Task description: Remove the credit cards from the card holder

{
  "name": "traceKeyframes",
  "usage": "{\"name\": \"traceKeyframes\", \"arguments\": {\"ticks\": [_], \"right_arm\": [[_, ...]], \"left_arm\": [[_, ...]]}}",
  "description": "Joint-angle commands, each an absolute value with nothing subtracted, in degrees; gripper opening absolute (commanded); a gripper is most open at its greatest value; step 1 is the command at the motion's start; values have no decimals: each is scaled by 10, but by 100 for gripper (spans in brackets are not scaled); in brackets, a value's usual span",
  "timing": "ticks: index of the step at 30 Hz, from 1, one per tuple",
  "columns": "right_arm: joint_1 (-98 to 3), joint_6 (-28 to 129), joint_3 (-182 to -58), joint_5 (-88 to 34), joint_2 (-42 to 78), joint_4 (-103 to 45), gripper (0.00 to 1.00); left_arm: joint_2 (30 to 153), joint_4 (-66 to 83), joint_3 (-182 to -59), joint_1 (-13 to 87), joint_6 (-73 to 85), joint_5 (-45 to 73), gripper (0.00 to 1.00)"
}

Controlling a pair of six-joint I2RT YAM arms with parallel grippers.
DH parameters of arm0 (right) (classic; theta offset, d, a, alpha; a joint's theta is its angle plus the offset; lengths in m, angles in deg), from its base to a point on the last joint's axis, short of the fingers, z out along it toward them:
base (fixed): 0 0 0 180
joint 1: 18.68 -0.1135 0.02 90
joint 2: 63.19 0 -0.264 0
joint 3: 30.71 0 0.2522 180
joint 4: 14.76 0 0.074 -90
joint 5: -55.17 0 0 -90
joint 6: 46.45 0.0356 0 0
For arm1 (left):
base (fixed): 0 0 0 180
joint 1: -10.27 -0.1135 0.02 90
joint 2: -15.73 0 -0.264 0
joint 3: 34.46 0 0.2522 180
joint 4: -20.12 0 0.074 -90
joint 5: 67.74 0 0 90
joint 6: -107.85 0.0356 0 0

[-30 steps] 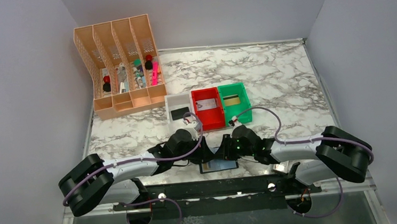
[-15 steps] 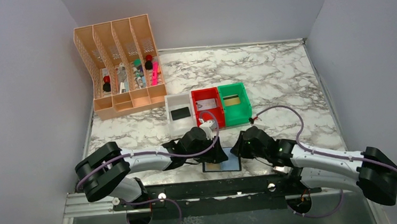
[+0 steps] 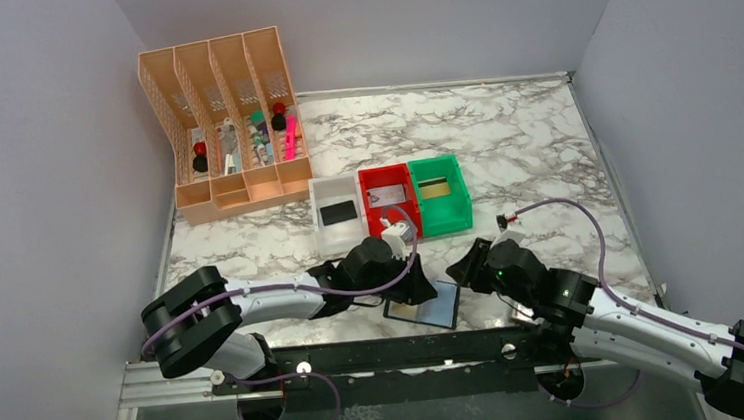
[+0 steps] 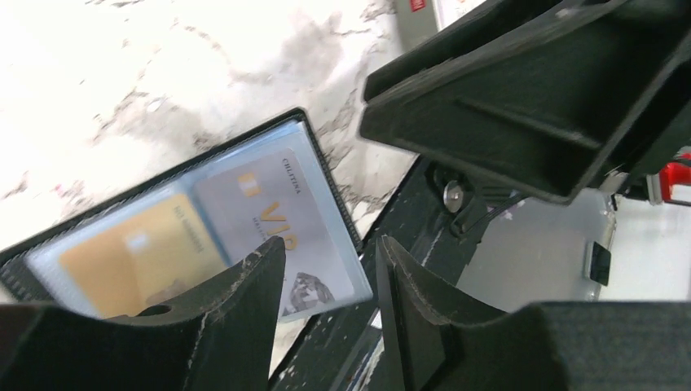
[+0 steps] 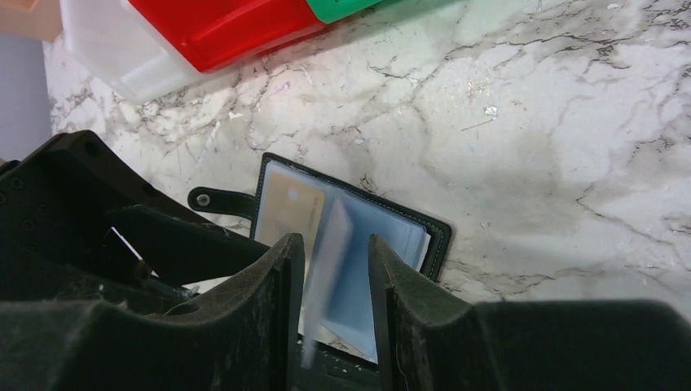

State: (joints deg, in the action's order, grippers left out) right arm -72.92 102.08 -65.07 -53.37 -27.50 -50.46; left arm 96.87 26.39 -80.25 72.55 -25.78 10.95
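The card holder (image 3: pixel 426 309) lies open near the table's front edge, black-edged (image 5: pixel 424 228), with glossy blue-grey pockets. In the left wrist view its pockets (image 4: pixel 244 175) show a gold card (image 4: pixel 122 261) and a grey printed card (image 4: pixel 269 204). My left gripper (image 4: pixel 330 242) hovers open over the holder's corner, nothing between its fingers; in the top view it (image 3: pixel 422 288) is at the holder's left. My right gripper (image 5: pixel 334 244) is open just right of the holder (image 3: pixel 461 271). A blurred blue pocket leaf (image 5: pixel 338 224) stands between its fingers, unclamped. The same gold card (image 5: pixel 289 208) shows beside it.
Behind the holder stand a white bin (image 3: pixel 320 236) holding a black card (image 3: pixel 336 213), a red bin (image 3: pixel 394 226) with a white card (image 3: pixel 386 195), and a green bin (image 3: pixel 453 209) with a gold card (image 3: pixel 435 188). An orange organiser (image 3: pixel 226 121) is back left. A black rail (image 3: pixel 389 354) runs along the front.
The right arm has swung out to the right, its gripper now wider and off to the holder's right. The left gripper shifted right. The holder has turned slightly.
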Motion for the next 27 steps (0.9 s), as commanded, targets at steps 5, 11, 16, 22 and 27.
{"name": "traceKeyframes", "arguments": {"ticks": [5, 11, 16, 22, 27], "right_arm": [[-726, 1013, -661, -526, -248, -526, 40], [-726, 951, -643, -434, -225, -442, 40], [-726, 920, -627, -330, -143, -346, 39], [-726, 962, -669, -424, -89, -463, 38], [-726, 970, -659, -436, -101, -486, 36]], "left_arm": [[1033, 273, -862, 750, -228, 45, 49], [948, 143, -848, 751, -220, 209, 49], [915, 88, -833, 746, -223, 272, 50], [930, 140, -810, 743, -232, 231, 52], [967, 193, -807, 743, -237, 190, 53]]}}
